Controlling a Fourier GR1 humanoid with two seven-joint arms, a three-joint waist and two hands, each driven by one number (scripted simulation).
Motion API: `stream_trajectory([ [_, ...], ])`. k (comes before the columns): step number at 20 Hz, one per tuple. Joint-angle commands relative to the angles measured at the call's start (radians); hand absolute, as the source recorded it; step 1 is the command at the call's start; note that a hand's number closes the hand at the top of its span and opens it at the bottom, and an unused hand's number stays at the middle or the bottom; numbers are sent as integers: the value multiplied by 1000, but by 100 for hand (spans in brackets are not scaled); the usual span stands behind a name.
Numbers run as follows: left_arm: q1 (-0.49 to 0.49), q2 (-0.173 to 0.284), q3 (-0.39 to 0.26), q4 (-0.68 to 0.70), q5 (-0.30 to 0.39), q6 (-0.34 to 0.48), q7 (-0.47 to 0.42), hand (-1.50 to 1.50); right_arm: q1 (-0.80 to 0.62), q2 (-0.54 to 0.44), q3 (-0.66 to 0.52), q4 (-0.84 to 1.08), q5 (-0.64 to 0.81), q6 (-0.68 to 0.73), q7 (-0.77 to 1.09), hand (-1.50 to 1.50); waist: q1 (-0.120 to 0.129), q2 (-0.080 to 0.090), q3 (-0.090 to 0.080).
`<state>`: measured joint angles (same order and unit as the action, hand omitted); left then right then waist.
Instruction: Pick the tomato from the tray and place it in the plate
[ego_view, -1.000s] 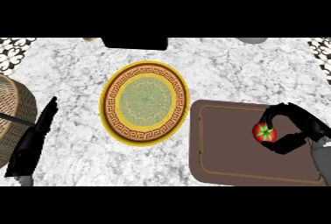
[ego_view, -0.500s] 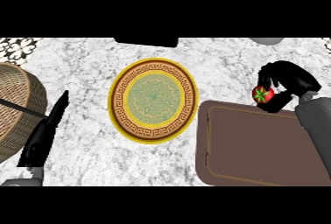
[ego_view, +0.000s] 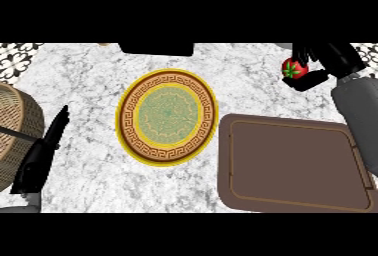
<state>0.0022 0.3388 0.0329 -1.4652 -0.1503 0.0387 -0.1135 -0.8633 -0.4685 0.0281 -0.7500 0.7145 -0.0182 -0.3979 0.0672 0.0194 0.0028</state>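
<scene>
Glossy round tomato (ego_view: 292, 68) in curled right hand (ego_view: 325, 64)

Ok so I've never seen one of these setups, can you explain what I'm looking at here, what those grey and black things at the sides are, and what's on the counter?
You are looking steeply down from a humanoid robot's head at a marble counter. The grey tubes are its forearms, and the black shapes are its hands. The right hand, at the upper right, has its fingers curled round a red tomato, held above the counter, beyond the tray. The left hand lies at the left edge with straight fingers, holding nothing. On the counter are a brown tray with nothing on it, a yellow patterned plate in the middle, and a wicker basket at the far left. The tomato is not yet over the plate.
</scene>
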Motion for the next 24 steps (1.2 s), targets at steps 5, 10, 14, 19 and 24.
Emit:
stream_trajectory([
  [5, 77, 10, 32, 3, 2, -2, -44, 0, -104, 92, -41, -13, -137, 121, -212, 150, -45, -19, -3],
  [10, 70, 0, 45, -42, 3, -2, 29, 0, -122, 162, 1, -124, -137, 185, -138, 150, -60, -22, -3],
  [14, 141, -21, 27, -128, -4, 5, 15, 0, -193, 275, 21, -146, -147, 206, -3, 150, -46, -22, -3],
  [19, 110, -12, 60, -42, -1, -13, -23, 0, -193, 388, 60, -208, -139, 226, 138, 150, -57, -21, -3],
  [24, 37, -17, 55, 12, -15, -21, -25, 0, -226, 465, 201, -148, -160, 160, 265, 150, -45, -17, -4],
])
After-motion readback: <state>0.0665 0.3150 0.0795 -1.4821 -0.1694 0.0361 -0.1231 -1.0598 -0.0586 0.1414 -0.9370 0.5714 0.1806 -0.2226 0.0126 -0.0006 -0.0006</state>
